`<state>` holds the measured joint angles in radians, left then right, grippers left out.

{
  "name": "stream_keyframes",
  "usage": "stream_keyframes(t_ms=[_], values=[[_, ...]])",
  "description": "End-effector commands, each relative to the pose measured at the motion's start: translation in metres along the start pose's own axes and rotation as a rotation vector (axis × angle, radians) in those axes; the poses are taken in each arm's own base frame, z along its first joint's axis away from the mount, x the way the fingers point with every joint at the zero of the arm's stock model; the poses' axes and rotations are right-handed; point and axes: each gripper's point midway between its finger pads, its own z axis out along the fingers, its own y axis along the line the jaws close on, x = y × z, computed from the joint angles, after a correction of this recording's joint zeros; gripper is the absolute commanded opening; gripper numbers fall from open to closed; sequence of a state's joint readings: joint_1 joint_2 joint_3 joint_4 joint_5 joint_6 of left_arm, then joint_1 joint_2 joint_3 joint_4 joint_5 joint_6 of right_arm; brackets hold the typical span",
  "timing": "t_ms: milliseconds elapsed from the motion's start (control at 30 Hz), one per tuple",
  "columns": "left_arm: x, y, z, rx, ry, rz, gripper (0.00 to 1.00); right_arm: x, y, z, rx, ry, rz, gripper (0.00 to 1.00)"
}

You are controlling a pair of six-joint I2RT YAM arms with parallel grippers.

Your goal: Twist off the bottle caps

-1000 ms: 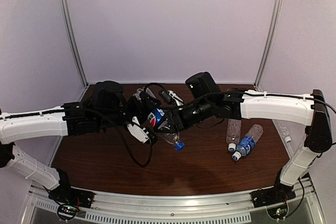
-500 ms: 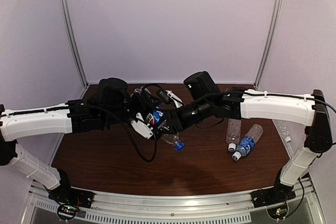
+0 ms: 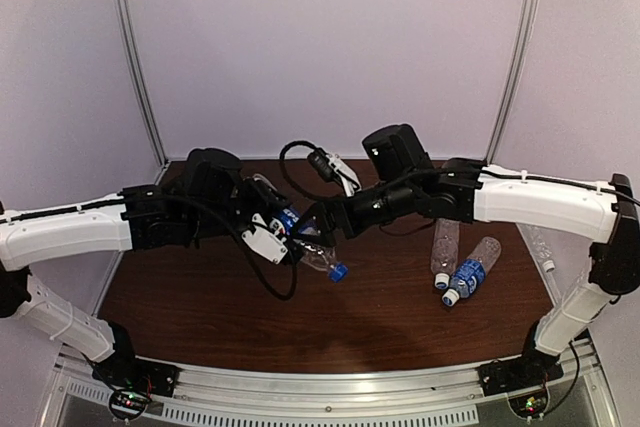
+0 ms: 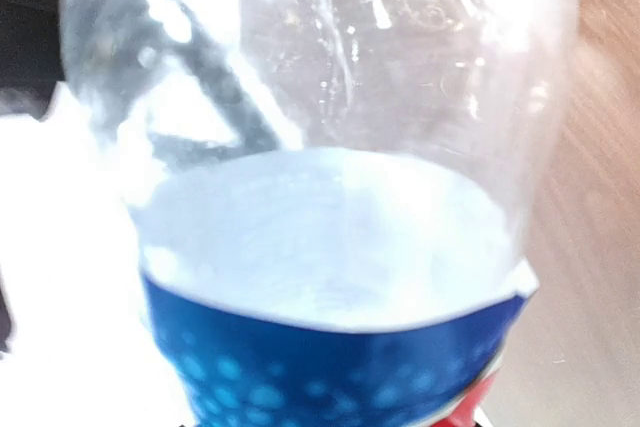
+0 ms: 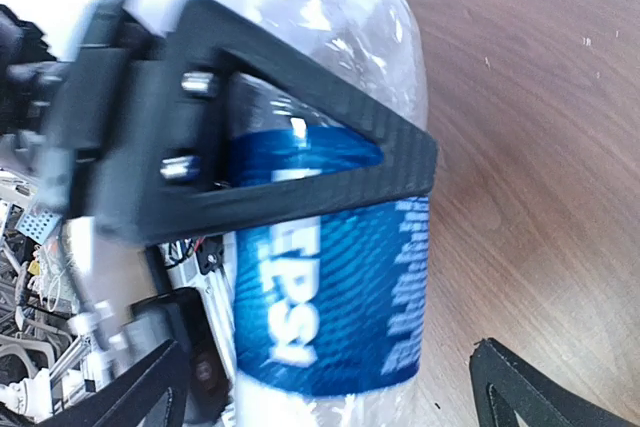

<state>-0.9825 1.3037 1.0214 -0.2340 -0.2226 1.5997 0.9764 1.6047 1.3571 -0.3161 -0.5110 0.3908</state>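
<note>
The left claw (image 3: 281,235) grips the Pepsi bottle (image 3: 312,257) by its labelled body, clear of the table (image 3: 380,332). One black finger (image 5: 300,162) is pressed across the bottle. Seen from above, the bottle's long axis slants from upper left to lower right, with the dark blue cap (image 3: 338,272) pointing down toward the near right. The blue label (image 5: 330,287) reads "EPSI"; its small print is too blurred to read. The right claw (image 5: 335,397) stands wide, one tip on either side of the bottle. Further right, a clear bottle (image 3: 443,245) and a blue-labelled bottle (image 3: 468,275) lie on the table, their white caps (image 3: 441,283) toward the near edge.
</note>
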Motion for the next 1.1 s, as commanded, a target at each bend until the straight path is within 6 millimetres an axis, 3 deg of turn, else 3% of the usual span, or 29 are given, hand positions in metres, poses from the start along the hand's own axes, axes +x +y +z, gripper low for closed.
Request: stream_keyframes(t_ms=[0, 100, 200, 267, 367, 433, 533, 667, 833, 967, 1067], values=[[0.026, 0.009, -0.009, 0.047, 0.075, -0.289, 0.44, -0.063, 0.031, -0.065, 0.033, -0.259, -0.122, 1.00], [0.038, 0.011, -0.015, 0.127, 0.068, -0.533, 0.43, -0.087, 0.029, -0.113, 0.132, -0.469, -0.173, 1.00], [0.046, 0.023, -0.030, 0.234, -0.004, -0.824, 0.42, -0.097, 0.040, -0.161, 0.136, -0.674, -0.224, 1.00], [0.038, 0.037, -0.044, 0.304, -0.103, -0.977, 0.43, -0.098, 0.056, -0.184, 0.074, -0.772, -0.269, 1.00], [0.019, 0.063, -0.067, 0.321, -0.261, -1.109, 0.44, -0.089, 0.078, -0.202, -0.051, -0.846, -0.320, 1.00], [0.009, 0.077, -0.078, 0.313, -0.354, -1.150, 0.44, -0.088, 0.086, -0.203, -0.097, -0.838, -0.328, 0.98], [0.009, 0.084, -0.077, 0.308, -0.368, -1.178, 0.44, -0.093, 0.081, -0.190, -0.059, -0.750, -0.284, 0.90], [0.030, 0.084, -0.064, 0.228, -0.255, -1.159, 0.43, -0.105, 0.073, -0.185, 0.003, -0.706, -0.214, 0.83], [0.056, 0.082, -0.051, 0.132, -0.109, -1.134, 0.42, -0.110, 0.080, -0.178, -0.056, -0.701, -0.186, 0.76], [0.056, 0.083, -0.049, 0.127, -0.109, -1.113, 0.42, -0.117, 0.056, -0.167, 0.046, -0.702, -0.099, 0.76], [0.057, 0.079, -0.045, 0.132, -0.097, -1.099, 0.42, -0.128, 0.057, -0.160, 0.006, -0.685, -0.051, 0.75]])
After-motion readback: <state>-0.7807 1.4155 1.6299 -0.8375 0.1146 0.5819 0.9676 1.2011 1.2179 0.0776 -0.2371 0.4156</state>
